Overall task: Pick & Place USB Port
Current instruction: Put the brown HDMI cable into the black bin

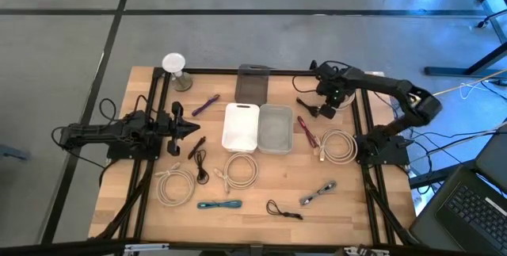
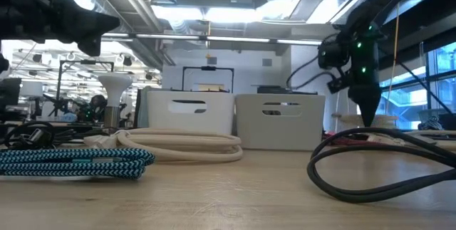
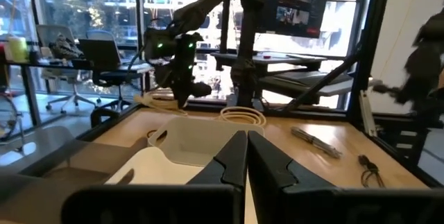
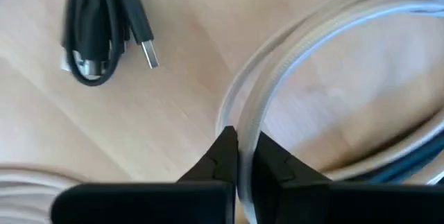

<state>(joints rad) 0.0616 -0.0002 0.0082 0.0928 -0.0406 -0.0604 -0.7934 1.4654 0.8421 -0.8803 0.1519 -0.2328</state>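
My right gripper (image 1: 325, 110) is at the table's far right and points straight down at the tabletop (image 2: 368, 119). In its wrist view the fingers (image 4: 241, 156) are closed on a strand of a white braided cable (image 4: 291, 64), whose loops are lifted off the wood. A bundled black USB cable (image 4: 97, 37) lies just beside it (image 1: 306, 104). My left gripper (image 1: 186, 128) is shut and waits above the table's left side, touching nothing (image 3: 246, 156). A white bin (image 1: 241, 127) and a grey bin (image 1: 275, 128) stand side by side mid-table. My right gripper pinches one strand of the white cable's loop (image 4: 244, 123) between its two fingers. It comes from above, pointing down. The strand runs up out of the narrow gap between the fingertips. The rest of the loop hangs above the table.
Several more cables lie about: a coiled white one (image 1: 339, 145), a red one (image 1: 306, 131), a grey one (image 1: 318, 193), a teal one (image 1: 219, 205), a purple one (image 1: 206, 104) and white coils (image 1: 176, 185). A dark box (image 1: 253, 84) sits behind the bins.
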